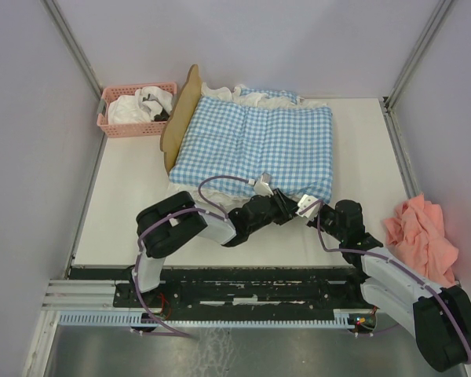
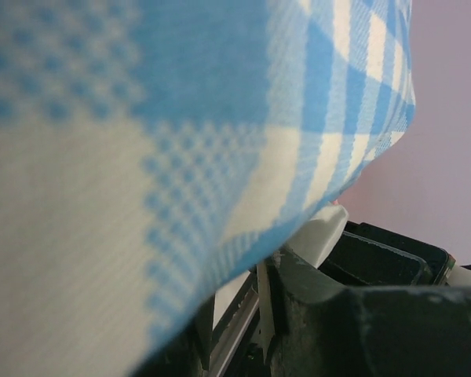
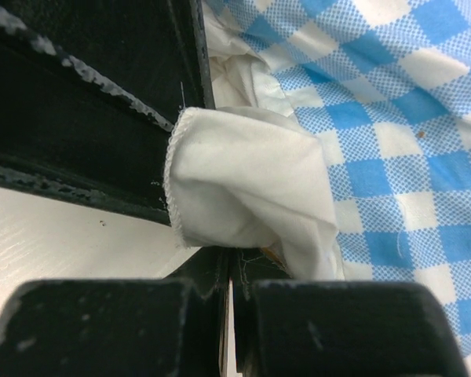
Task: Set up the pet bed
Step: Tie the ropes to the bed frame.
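The pet bed shows only its wavy light-wood headboard [image 1: 180, 119]. The rest lies under blue-white gingham bedding [image 1: 255, 145] spread flat over it. Both grippers meet at the bedding's near edge. My left gripper [image 1: 264, 184] has its jaws a little apart, and the gingham cloth [image 2: 141, 157] hangs over and in front of them, hiding the tips [image 2: 235, 314]. My right gripper [image 1: 306, 203] is shut, with the bedding's white ruffle [image 3: 243, 181] bunched into its tips [image 3: 234, 259].
A pink basket [image 1: 136, 110] with white cloth inside stands at the back left beside the headboard. A crumpled pink cloth [image 1: 422, 236] lies at the table's right edge. The left arm's black body [image 3: 78, 118] is close beside my right gripper.
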{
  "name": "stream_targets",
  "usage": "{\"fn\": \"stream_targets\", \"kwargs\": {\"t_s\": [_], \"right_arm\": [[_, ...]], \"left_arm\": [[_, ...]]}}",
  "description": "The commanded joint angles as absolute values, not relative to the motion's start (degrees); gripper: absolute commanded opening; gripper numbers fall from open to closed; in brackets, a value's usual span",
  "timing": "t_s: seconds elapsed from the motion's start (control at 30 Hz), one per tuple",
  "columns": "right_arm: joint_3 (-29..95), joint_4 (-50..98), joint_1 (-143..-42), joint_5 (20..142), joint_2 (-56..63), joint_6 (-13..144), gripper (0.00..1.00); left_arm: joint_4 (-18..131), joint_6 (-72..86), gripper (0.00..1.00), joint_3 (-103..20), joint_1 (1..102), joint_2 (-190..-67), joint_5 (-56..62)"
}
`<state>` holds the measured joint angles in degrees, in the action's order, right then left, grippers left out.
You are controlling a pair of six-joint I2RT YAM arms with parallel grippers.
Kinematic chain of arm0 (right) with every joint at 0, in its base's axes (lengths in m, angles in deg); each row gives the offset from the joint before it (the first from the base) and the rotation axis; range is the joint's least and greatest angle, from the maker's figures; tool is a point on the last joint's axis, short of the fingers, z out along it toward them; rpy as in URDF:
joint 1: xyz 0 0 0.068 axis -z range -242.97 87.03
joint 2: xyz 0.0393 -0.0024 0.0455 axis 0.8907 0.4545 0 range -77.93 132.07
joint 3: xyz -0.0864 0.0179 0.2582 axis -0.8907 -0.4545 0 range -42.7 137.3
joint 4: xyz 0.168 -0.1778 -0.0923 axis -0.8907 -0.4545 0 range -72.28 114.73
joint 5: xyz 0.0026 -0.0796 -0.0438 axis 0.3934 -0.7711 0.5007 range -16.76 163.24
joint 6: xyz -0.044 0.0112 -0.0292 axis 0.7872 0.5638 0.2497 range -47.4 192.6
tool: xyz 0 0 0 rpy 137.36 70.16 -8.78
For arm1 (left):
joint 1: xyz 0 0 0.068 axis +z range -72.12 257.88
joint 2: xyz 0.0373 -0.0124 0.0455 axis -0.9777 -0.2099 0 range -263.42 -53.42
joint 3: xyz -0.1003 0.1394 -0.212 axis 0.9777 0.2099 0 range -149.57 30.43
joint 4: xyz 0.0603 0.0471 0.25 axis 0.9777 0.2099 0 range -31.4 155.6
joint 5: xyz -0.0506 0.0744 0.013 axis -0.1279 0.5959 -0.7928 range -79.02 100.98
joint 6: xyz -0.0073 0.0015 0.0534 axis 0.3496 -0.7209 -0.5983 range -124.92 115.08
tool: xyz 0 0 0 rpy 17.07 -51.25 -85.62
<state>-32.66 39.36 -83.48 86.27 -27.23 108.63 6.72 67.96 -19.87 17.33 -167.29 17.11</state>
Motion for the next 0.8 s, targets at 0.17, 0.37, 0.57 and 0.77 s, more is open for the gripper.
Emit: {"fn": "stream_targets", "kwargs": {"t_s": [0.17, 0.37, 0.57, 0.77], "right_arm": [[-31.76, 41.51, -83.44, 86.62, -28.36, 108.15, 0.02], [-31.76, 41.34, -83.43, 86.7, -28.44, 108.28, 0.02], [-31.62, 40.75, -83.45, 86.86, -28.61, 108.46, 0.02], [-31.45, 40.42, -83.42, 87.11, -28.54, 108.56, 0.02]], "left_arm": [[5.41, 68.59, 0.32, -22.81, 17.76, -168.87, 18.11], [6.12, 68.74, 0.32, -23.43, 17.82, -169.94, 18.03], [6.13, 68.7, 0.32, -24.37, 17.94, -170.29, 18.18], [4.75, 69.88, 0.32, -24.69, 18.02, -171.35, 17.73]]}}
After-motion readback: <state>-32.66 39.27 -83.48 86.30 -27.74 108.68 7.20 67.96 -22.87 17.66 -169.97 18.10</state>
